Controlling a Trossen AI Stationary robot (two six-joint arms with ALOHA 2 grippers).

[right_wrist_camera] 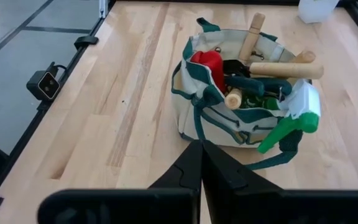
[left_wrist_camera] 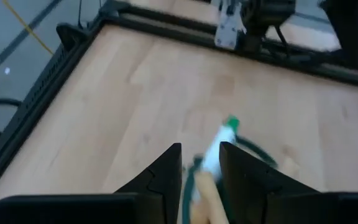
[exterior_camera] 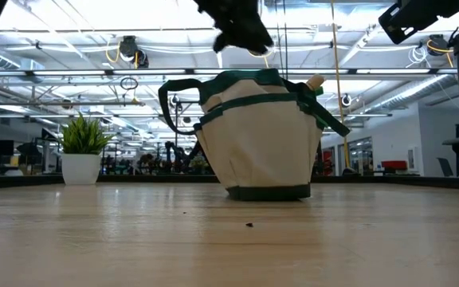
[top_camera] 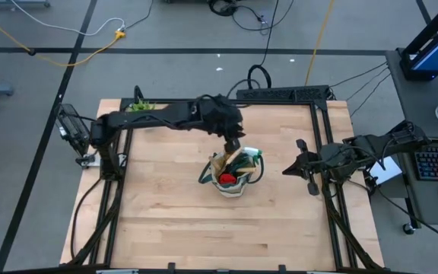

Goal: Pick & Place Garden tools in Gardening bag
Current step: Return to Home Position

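The left gripper [top_camera: 233, 144] hangs just above the far rim of the gardening bag [top_camera: 231, 189], which stands upright mid-table. Its fingers are parted a modest way with nothing between them, and the bag lies straight beneath. The wooden handles [right_wrist_camera: 284, 70] and spray bottle [right_wrist_camera: 288, 127] poke up out of the bag, so I judge a lift first, then a pull back left along the arm's own line, is safest. Bare table [top_camera: 166, 205] lies to the left, with the potted plant [top_camera: 141, 106] at the far-left corner. The right gripper [top_camera: 291, 169], closed and empty, waits well right of the bag
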